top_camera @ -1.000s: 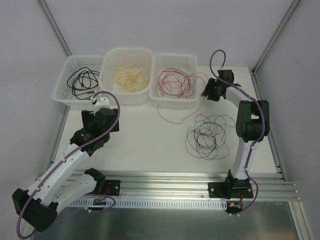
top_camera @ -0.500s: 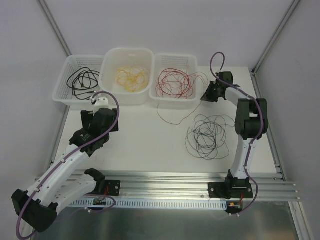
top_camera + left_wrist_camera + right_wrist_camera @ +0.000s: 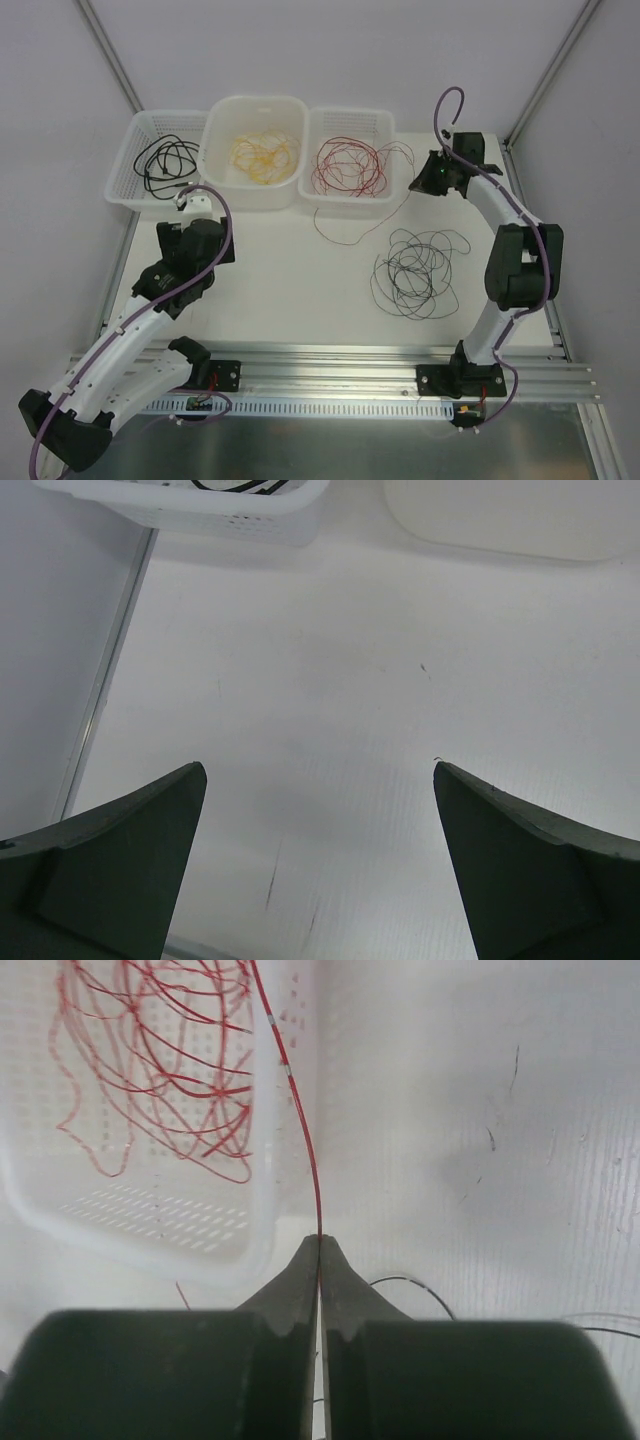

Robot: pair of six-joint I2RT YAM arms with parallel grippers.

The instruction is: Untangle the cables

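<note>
top external view: white surface [image 3: 280,270]; along its far edge, three white containers side by side. left basket [image 3: 120,178] holds a black cable [image 3: 165,160]; middle tub [image 3: 250,195] holds yellow-orange cables [image 3: 263,155]; right basket [image 3: 350,206] holds red cables [image 3: 345,165], with one red strand [image 3: 345,240] trailing over the right rim onto the surface. black tangle [image 3: 415,270] lies loose on the surface toward the right edge, near that red tail; whether they touch cannot be told. right fingers [image 3: 420,184] sit just beside the right basket's right wall; left fingers [image 3: 193,205] hover near the left basket, over bare surface. left wrist view: left fingers [image 3: 130,860] spread wide, nothing between them; a corner of the left basket and the tub's wall at the top. right wrist view: right fingers [image 3: 320,1260] pressed together, pinching a single red strand that runs from the tips up over the basket rim [image 3: 262,1160] into the red coils; thin black loops show beside the fingers. step in hand, as judged: returning the stray red strand to its basket. to do it well, keep the pinch firm, raise slowly along the strand's own line, clear the rim before moving inward, and stop if the tail starts dragging the black tangle.
</note>
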